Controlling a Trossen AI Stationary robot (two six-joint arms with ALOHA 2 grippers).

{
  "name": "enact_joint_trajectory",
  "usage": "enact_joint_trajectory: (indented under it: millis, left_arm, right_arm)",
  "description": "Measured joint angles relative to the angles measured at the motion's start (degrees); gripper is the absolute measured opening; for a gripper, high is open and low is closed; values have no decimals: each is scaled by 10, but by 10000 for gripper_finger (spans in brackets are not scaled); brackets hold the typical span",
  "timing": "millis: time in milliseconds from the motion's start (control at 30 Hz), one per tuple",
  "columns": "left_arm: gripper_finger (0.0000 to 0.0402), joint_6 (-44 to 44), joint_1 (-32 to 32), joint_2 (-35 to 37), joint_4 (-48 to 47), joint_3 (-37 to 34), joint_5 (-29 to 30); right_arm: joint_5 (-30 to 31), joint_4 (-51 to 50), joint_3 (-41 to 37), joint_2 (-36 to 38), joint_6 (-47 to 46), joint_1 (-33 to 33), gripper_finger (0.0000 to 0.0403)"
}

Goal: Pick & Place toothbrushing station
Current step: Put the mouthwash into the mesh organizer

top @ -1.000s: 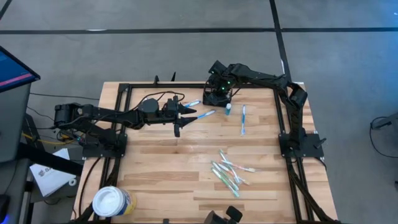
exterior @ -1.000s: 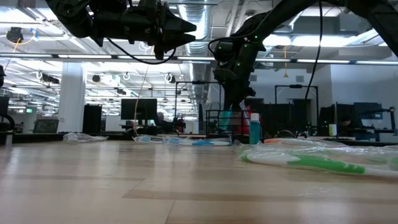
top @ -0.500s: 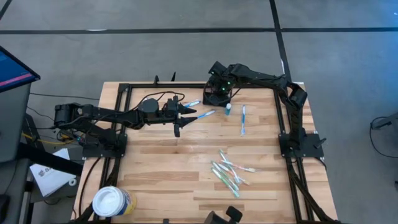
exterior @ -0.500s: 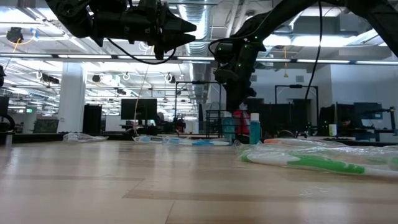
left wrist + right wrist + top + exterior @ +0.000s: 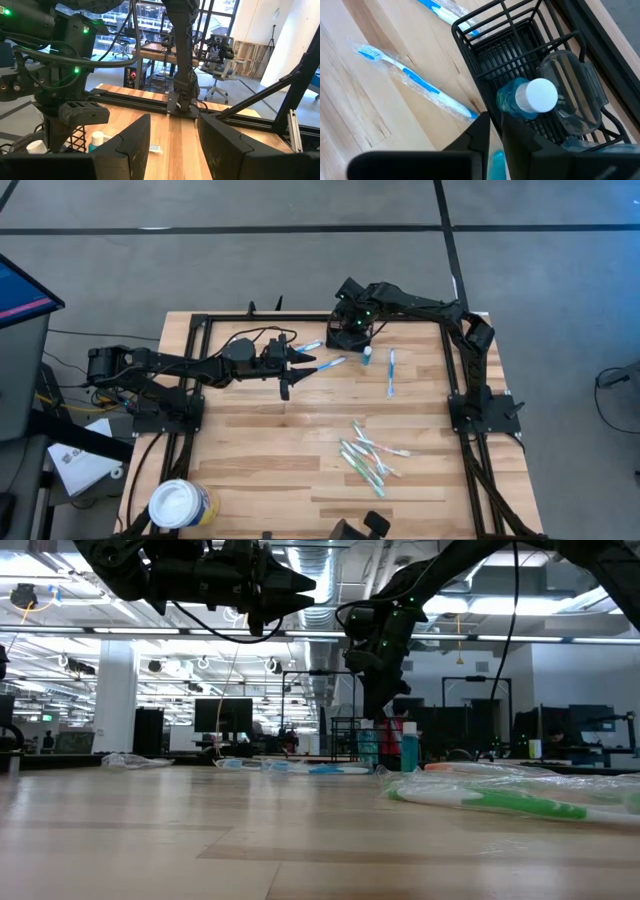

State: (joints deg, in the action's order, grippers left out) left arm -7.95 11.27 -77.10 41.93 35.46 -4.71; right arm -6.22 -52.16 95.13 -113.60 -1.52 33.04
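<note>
The black wire-mesh caddy (image 5: pixel 520 45) stands at the table's far middle, mostly hidden under my right gripper (image 5: pixel 350 330) in the high view. It holds a blue bottle with a white cap (image 5: pixel 540 95) and a clear item (image 5: pixel 575 85). My right gripper (image 5: pixel 496 125) is shut on the caddy's wall. The caddy (image 5: pixel 345 740) shows low by the table; whether it rests on it I cannot tell. My left gripper (image 5: pixel 303 366) is open and empty, hovering left of the caddy above a wrapped toothbrush (image 5: pixel 328 363). My right gripper pinches the caddy's side wall (image 5: pixel 482 107) near a corner, one finger inside the caddy and one outside. The fingers come from above, pointing down. The caddy stays upright; the fingers themselves hide the exact spot.
Wrapped toothbrushes lie near the caddy (image 5: pixel 310 346), to its right (image 5: pixel 391 372), and in a pile near the front (image 5: pixel 368 455). A small blue bottle (image 5: pixel 367 355) stands beside the caddy. A round white tub (image 5: pixel 180 503) sits at the near left corner. A black frame (image 5: pixel 200 330) borders the table.
In the low view the caddy and the blue bottle in it have sunk a little toward the table under my right gripper.
</note>
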Motion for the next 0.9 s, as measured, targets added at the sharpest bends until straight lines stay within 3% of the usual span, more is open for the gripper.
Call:
enact_joint_trajectory:
  millis: [567, 900]
  left_arm:
    - [156, 0, 0, 0, 0, 0, 0]
    - [156, 0, 0, 0, 0, 0, 0]
  right_arm:
    - [1, -16, 0, 2, 0, 0, 46]
    - [0, -16, 0, 61, -1, 0, 47]
